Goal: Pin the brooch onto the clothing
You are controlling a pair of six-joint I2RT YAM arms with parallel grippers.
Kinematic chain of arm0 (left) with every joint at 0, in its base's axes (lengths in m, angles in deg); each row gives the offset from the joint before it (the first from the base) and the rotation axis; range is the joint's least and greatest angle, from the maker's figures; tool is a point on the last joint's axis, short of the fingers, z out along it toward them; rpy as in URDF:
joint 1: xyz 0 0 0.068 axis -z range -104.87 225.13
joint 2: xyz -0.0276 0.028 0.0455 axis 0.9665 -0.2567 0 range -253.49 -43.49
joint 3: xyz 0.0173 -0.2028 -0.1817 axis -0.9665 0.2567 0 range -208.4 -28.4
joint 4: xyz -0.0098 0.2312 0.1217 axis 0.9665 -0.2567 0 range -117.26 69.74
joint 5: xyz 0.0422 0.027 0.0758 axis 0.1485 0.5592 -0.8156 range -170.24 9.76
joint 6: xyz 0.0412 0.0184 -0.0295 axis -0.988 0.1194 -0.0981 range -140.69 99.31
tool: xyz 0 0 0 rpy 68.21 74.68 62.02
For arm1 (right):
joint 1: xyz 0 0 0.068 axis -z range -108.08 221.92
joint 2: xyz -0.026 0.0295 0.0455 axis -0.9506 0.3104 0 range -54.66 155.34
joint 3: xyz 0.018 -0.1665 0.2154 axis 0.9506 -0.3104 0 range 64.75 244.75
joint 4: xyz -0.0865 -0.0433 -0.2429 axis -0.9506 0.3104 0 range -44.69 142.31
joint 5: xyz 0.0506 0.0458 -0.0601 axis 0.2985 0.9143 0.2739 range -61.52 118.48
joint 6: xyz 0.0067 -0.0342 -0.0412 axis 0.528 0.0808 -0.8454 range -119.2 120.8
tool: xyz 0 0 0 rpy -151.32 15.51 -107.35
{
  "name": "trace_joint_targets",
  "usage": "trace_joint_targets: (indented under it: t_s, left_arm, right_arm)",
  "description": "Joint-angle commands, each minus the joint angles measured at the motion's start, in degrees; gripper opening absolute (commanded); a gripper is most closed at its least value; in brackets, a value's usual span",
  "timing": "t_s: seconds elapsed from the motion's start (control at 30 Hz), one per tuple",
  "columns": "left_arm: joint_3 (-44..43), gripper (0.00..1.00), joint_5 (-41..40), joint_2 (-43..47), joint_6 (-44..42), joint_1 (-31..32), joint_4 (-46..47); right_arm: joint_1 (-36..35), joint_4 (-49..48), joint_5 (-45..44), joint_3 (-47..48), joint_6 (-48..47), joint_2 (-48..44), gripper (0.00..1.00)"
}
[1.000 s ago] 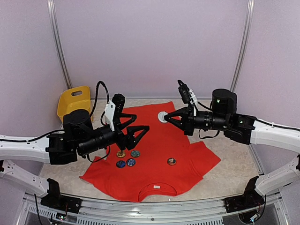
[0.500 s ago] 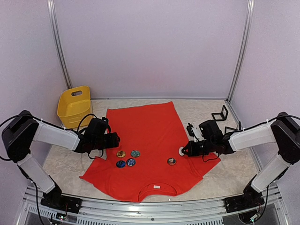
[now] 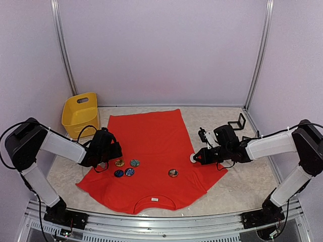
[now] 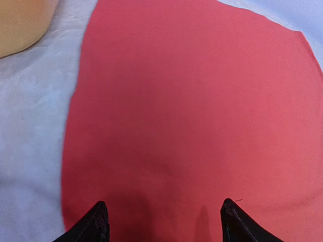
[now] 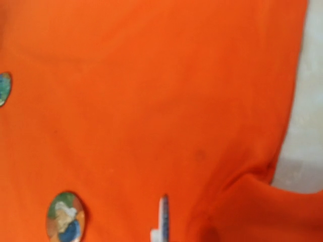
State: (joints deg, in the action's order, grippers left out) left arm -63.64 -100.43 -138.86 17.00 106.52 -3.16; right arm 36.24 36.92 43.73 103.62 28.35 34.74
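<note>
Red-orange T-shirt (image 3: pixel 151 136), yellow bin (image 3: pixel 79 113), dark blue brooch (image 3: pixel 119 173), perhaps a gold brooch (image 3: pixel 119 163)

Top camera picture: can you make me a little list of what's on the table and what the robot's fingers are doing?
T-shirt: red-orange, spread flat, neck toward the robot
Brooch cluster: four together on the shirt
Lone brooch: on the shirt, apart from the four, toward the right arm
Left fingers: open, over the shirt's left edge, holding nothing
Right fingers: shut on a small white round piece, probably a brooch seen from behind, by the right sleeve
Yellow basket: back left, off the shirt
Black frame: back right
</note>
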Motion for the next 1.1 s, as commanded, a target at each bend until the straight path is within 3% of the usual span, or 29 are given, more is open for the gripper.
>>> trace_joint_targets:
  t_s: [0.0, 0.1, 0.2, 0.27, 0.4, 0.57, 0.8, 1.07]
  left_arm:
    - [-3.4, 0.72, -6.8, 4.5, -21.1, 14.4, 4.9]
    - [-7.0, 0.69, 4.1, 2.6, -35.2, 23.5, 5.3]
    - [-9.4, 0.64, 16.6, 0.0, -41.5, 28.4, 2.2]
    - [-10.4, 0.61, 19.7, -1.8, -43.1, 30.4, 0.6]
    - [-11.7, 0.55, 19.8, -4.6, -44.2, 31.7, -2.0]
    - [-14.5, 0.56, 19.8, -7.8, -46.0, 31.9, -7.2]
    - [-13.7, 0.55, 21.4, -9.7, -46.9, 32.6, -7.0]
    - [-14.1, 0.32, 22.9, -13.2, -46.7, 32.5, -6.1]
  right_arm:
    - [0.3, 0.6, 1.8, 0.4, -3.2, -2.8, 0.00]
    - [0.2, 0.1, 2.8, 0.2, -3.6, -2.9, 0.00]
    - [-0.2, 0.1, 3.4, 0.4, -4.5, -2.6, 0.00]
    - [-0.4, 0.5, 3.6, 0.7, -5.0, -2.6, 0.00]
    - [-0.8, 0.8, 4.1, 1.0, -5.6, -2.7, 0.00]
    - [-1.3, 1.5, 4.2, 1.9, -6.0, -1.8, 0.00]
    - [-2.7, 2.3, 3.9, 2.7, -7.0, -1.3, 0.00]
    - [-3.3, 3.9, 4.1, 4.0, -7.5, -1.1, 0.00]
